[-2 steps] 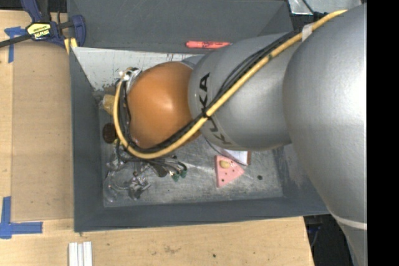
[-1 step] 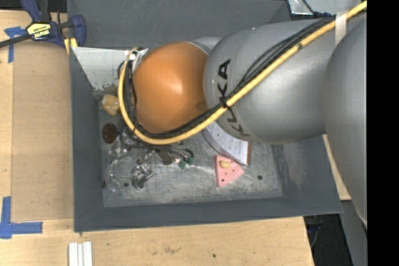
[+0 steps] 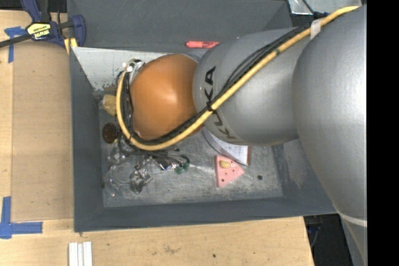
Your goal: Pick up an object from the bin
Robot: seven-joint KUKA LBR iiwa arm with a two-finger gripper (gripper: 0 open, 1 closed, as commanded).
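Observation:
A brown round disc (image 3: 111, 132) lies at the bin's left side, just below a pale yellowish piece (image 3: 108, 104). Towards the front left sits a tangle of small shiny metal and clear bits (image 3: 133, 172), with a small green piece (image 3: 182, 166) at its right end. A pink wedge-shaped piece (image 3: 227, 172) rests on the floor right of centre. Behind it, a white card is partly hidden under the arm (image 3: 229, 150).
The arm reaches in from the right and covers most of the bin's middle and back. Its orange dome hangs over the left half, to the right of the disc and behind the tangle. A bare strip of floor runs along the front wall.

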